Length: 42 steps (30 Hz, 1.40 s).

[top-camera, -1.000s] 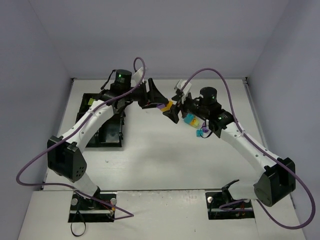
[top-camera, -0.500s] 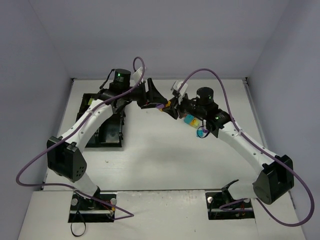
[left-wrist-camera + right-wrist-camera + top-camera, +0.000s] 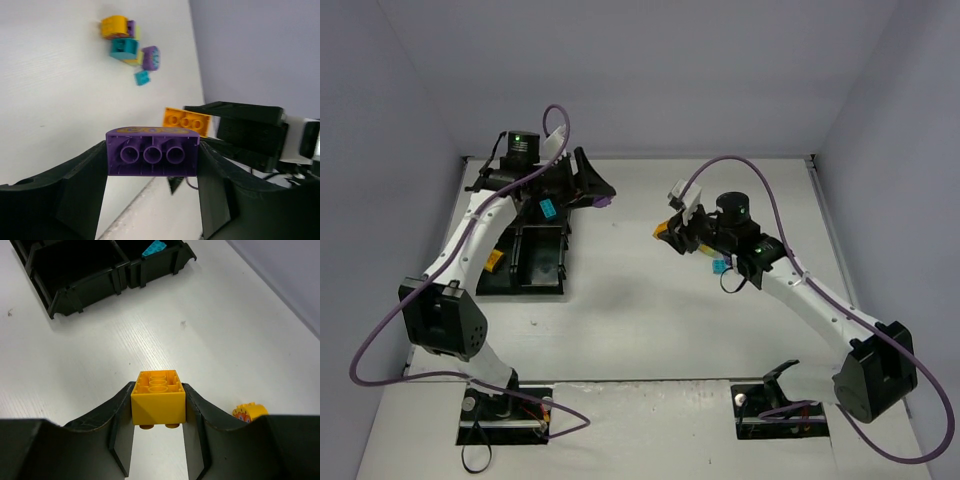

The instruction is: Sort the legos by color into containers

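Plainly, both claws were loaded. The left claw (image 3: 152, 172) was clamped on a purple brick (image 3: 152, 152), one finger pressed to each end and the three hollow tubes of the underside facing its wrist camera. From above, that brick hung just beside the far right corner of the black tray (image 3: 87, 282), outside the tray's rim rather than over a compartment.

The right claw (image 3: 158, 412) was clenched on an orange brick (image 3: 158, 390), gripped by its two side faces with the open underside turned up and the studs pointing down. It hung above bare white table (image 3: 650, 320), well apart from the tray and out toward the middle of the table. How high it sat above the table could not be judged.

Inside the tray, a cyan brick (image 3: 547, 210) lay in the far right compartment, and an orange-yellow piece (image 3: 492, 262) lay in the near left one.

A loose cluster stayed on the table beside the right forearm: a rounded orange piece (image 3: 115, 26), a cyan block (image 3: 124, 48) touching it, a purple piece (image 3: 151, 57) next to that, and a small cyan brick (image 3: 142, 77) just apart from them. The right arm hid part of this group in the top view.
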{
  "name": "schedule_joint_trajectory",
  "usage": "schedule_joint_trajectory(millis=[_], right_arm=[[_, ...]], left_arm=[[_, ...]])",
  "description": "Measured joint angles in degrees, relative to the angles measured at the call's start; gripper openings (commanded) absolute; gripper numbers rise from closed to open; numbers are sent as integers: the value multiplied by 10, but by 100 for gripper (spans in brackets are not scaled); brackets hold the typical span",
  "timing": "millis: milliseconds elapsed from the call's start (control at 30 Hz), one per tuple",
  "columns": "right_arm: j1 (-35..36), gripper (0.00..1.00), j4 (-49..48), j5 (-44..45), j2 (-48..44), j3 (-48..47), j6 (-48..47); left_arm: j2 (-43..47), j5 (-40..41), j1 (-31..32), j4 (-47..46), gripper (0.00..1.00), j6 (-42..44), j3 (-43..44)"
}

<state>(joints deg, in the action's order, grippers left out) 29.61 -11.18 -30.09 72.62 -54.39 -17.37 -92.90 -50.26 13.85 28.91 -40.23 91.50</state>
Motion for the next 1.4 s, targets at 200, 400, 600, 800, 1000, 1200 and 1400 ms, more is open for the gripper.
schedule_joint_trajectory(millis=[200, 400, 600, 800, 1000, 1200, 1400], right_arm=[[0, 0, 20, 18, -21, 15, 6], [0, 0, 34, 23, -40, 15, 17], [0, 0, 46, 25, -56, 16, 26], [0, 0, 53, 25, -62, 24, 35], [0, 1, 56, 25, -71, 31, 41], [0, 0, 58, 27, -76, 32, 56], [-4, 0, 69, 27, -57, 0, 113]], left_arm=[[29, 150, -18, 82, 23, 95, -30], [53, 358, -16, 101, 29, 140, -120], [35, 488, -16, 98, 44, 150, -164], [2, 536, -21, 66, 64, 160, -180], [-17, 550, -31, 51, 76, 162, -188], [-16, 544, -33, 38, 78, 169, -188], [52, 504, -17, -7, 78, 218, -228]])
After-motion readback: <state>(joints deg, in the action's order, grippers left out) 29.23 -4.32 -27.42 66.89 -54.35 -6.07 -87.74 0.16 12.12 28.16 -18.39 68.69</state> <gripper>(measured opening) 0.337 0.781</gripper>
